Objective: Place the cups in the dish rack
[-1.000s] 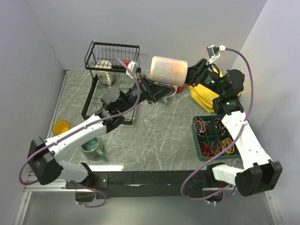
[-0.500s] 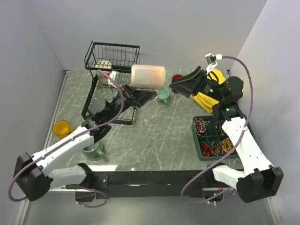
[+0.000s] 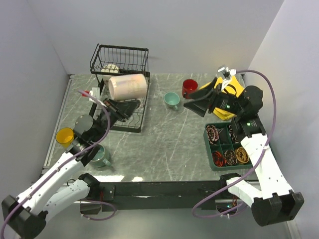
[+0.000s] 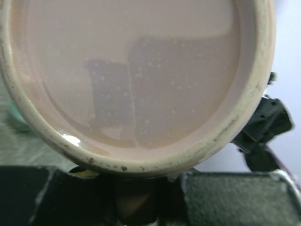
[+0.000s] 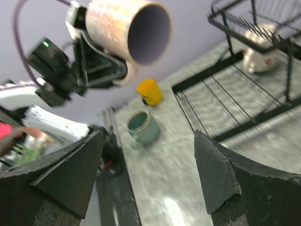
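Dish rack (image 3: 122, 47) w/ 1 cream mug (image 3: 110, 69)

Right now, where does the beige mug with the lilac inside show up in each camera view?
Top external: the beige mug, tipped sideways, upper left of centre, overlapping the dish rack.
Left wrist: its pinkish underside fills most of the frame.
Right wrist: top, left of centre, mouth toward the camera.
Shared landmark: the dish rack, right side in the right wrist view; unseen from the left wrist.
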`<state>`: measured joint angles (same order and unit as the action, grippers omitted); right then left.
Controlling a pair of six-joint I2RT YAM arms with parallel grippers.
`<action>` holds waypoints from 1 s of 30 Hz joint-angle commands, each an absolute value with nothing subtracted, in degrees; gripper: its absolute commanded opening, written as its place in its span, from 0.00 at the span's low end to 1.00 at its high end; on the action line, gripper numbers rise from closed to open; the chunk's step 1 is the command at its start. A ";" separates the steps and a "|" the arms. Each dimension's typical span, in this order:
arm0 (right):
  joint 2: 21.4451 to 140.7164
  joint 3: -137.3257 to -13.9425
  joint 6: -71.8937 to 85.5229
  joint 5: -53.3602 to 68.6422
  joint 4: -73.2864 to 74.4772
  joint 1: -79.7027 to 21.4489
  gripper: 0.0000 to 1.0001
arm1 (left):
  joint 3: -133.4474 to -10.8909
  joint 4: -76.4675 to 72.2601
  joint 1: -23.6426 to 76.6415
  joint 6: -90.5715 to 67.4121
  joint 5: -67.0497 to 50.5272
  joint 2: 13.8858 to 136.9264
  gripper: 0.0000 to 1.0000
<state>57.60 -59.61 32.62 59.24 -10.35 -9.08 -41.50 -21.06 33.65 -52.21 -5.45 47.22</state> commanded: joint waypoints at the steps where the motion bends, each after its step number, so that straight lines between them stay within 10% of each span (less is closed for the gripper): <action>1: 55.11 -58.10 19.88 62.84 0.08 -7.12 0.84 | -39.64 -19.52 30.51 -44.13 -0.18 42.37 0.01; 30: 52.03 -36.74 -5.89 71.72 5.19 8.96 0.86 | -35.77 -27.77 8.35 -37.88 8.78 65.19 0.01</action>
